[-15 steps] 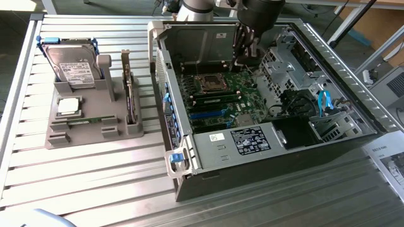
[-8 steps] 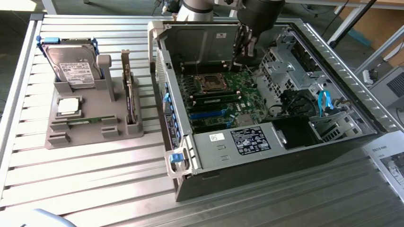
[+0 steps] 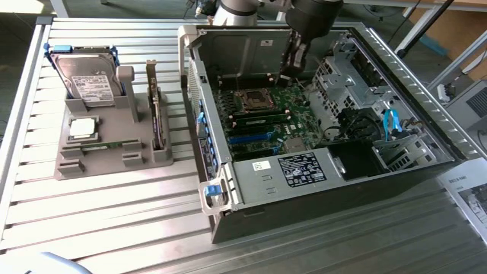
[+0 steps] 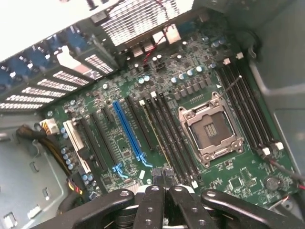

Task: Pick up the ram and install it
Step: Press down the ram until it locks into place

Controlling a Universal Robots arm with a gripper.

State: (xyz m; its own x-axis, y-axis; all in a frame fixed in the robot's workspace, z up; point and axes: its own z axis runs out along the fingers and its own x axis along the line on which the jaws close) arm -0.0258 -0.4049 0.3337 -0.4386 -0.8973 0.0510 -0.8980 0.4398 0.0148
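The slatted metal bench [image 3: 114,217] carries everything. On it, toward the exterior view's right, lies an open computer case [image 3: 396,85] with its side panel off, so the green motherboard [image 3: 266,117] faces up. A silver power supply [image 3: 304,168] with a black label sits at the near edge of the case, and a blue cable [image 3: 392,123] loops among the drive bays on the right.

On the exterior view's left stands a grey parts holder [image 3: 106,151]. A silver hard drive [image 3: 85,74] with blue rails stands upright at its far end, a taller card [image 3: 156,111] stands on edge along its right side, and a square chip [image 3: 82,127] lies flat near the middle. The ram [image 3: 102,145], a thin green stick, lies flat in a slot at the near part of this holder, well apart from the arm.

The robot arm [image 3: 312,17] reaches down into the far part of the case, with the pincer [image 3: 293,65] above the motherboard. In the wrist view the pincer [image 4: 162,193] has its black fingers [image 4: 150,205] pressed together, holding nothing, just over the board beside the long black memory slots [image 4: 169,136], the blue slot [image 4: 126,129] and the open processor socket [image 4: 209,129].
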